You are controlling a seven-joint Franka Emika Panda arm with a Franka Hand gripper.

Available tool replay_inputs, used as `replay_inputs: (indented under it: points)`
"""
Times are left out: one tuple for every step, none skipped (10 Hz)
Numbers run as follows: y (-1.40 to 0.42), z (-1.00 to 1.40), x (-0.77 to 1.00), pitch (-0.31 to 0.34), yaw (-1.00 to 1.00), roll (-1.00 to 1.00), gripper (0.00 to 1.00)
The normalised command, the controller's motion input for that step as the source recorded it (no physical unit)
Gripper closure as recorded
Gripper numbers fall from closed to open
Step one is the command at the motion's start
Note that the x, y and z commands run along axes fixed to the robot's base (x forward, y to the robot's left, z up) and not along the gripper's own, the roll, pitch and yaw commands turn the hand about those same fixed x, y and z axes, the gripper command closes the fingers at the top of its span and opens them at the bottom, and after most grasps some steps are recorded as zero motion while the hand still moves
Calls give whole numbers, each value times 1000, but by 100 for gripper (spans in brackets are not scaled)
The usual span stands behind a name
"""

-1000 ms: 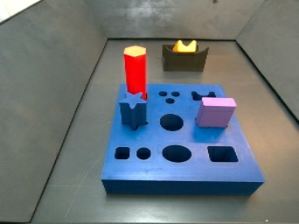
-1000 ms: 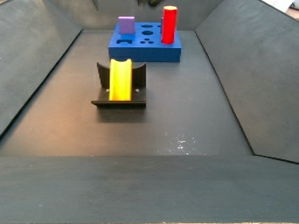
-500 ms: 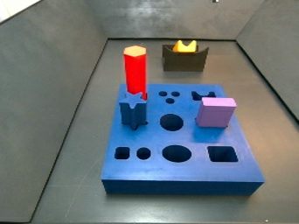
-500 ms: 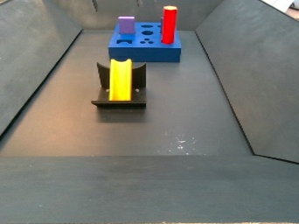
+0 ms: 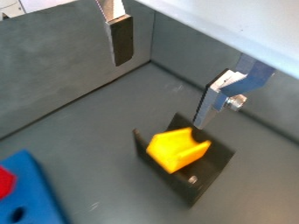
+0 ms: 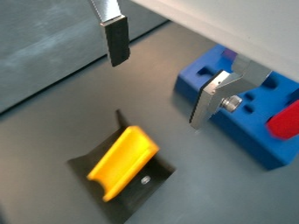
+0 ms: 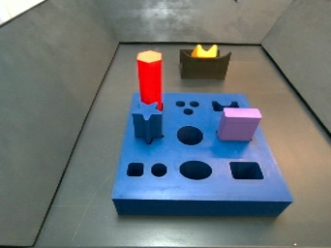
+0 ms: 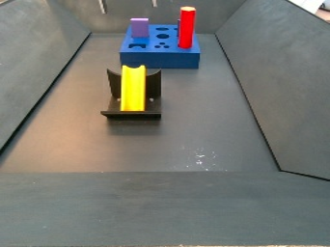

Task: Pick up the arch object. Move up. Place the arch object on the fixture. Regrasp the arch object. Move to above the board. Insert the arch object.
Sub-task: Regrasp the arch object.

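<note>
I see the arch object (image 8: 133,86) resting in the fixture (image 8: 131,109), well apart from the blue board (image 7: 200,155), which carries a red hexagonal prism (image 7: 149,76) and a lilac cube (image 7: 239,124). In both wrist views my hand (image 5: 163,69) hangs above the fixture, fingers (image 6: 114,41) spread apart and empty.

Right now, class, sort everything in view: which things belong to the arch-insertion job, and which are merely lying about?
Belonging to the job:
arch object, resting in the fixture
board
gripper, open, above the fixture, holding nothing

Lying about:
red hexagonal prism
lilac cube
blue star piece
</note>
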Motion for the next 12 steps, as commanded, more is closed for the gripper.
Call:
replay_inputs:
  points:
    - [-15,6,-26,-35,29,1000,0]
    - [-15,10,-21,-33,30,1000,0]
    - [-19,13,-12,-29,30,1000,0]
    - [-20,12,0,-23,30,1000,0]
    - [-19,-10,19,-16,31,1000,0]
    - [-21,-13,28,-8,32,1000,0]
    - [-26,-11,38,2,34,1000,0]
    - [-27,-11,48,16,36,1000,0]
    - [-32,-11,66,39,42,1000,0]
    - [-32,-14,77,65,51,1000,0]
    - [-38,-17,92,110,70,1000,0]
    - [-39,-16,97,125,83,822,0]
